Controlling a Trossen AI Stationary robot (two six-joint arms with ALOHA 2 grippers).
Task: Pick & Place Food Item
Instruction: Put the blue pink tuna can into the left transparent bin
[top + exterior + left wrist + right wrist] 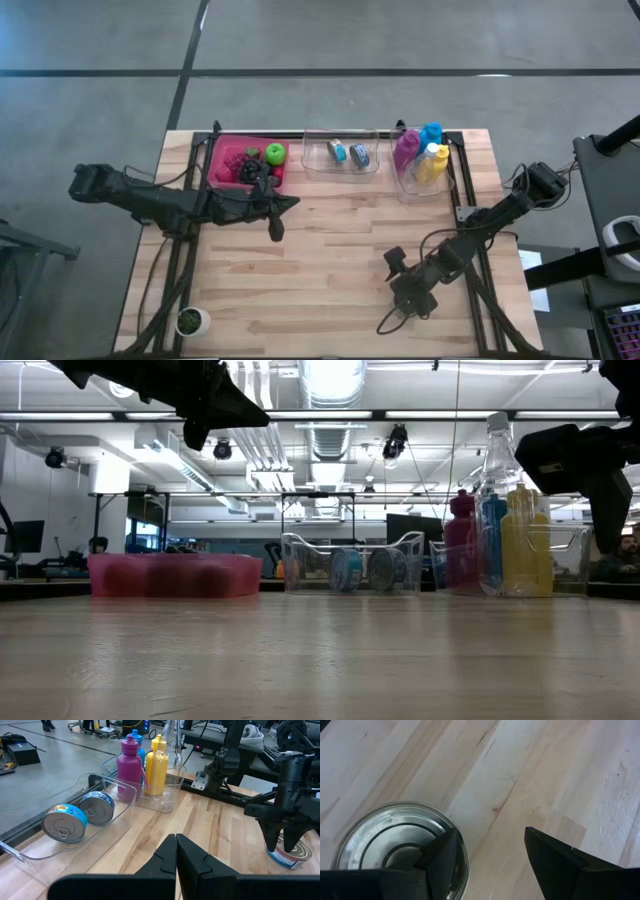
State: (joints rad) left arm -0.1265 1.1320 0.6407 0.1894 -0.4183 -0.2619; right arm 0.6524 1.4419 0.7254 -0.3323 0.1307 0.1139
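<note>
The right gripper hangs low over the worktop near its front right corner, fingers apart, one of them over the rim of a tin can that stands upright on the wood; in the left wrist view the same can sits under those fingers, and whether they touch it cannot be told. The left gripper hovers above the worktop toward the back left, just in front of the pink bin of fruit (a green apple shows in it), fingers pressed together on nothing. Along the back edge a clear tray holds two more cans on their sides, and a second clear tray toward the back right corner holds coloured bottles.
</note>
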